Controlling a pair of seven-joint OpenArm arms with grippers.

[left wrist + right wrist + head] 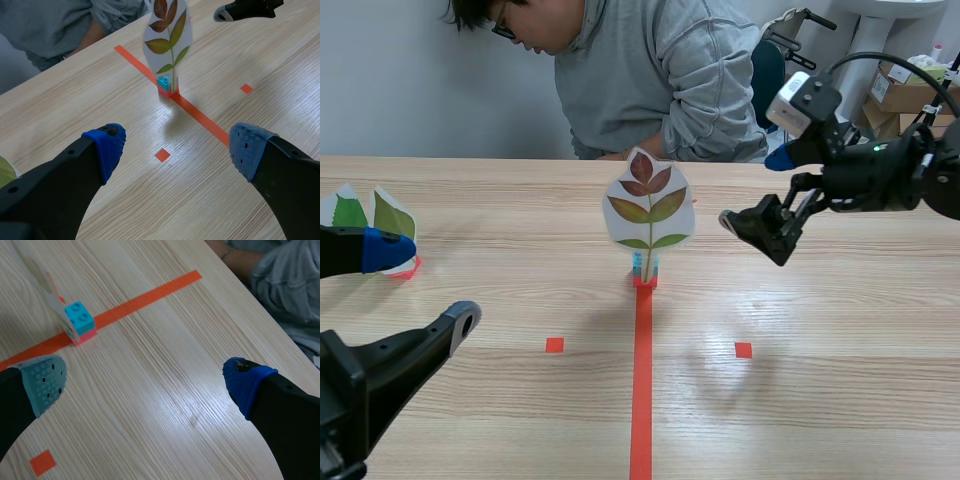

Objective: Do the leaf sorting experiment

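Wood-grain bench point(840, 420) bears the upright leaf card point(648, 205); my right claw point(755, 190), wide, should pinch its edge squarely, I judge.

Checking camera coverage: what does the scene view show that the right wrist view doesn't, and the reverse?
Scene view only: the face of the leaf card, two more leaf cards on the robot's left, and the left gripper, open. Right wrist view only: the studs on the blue block and a band on the person's wrist. Both: the right gripper, open, the red tape line, the person's grey sleeve.
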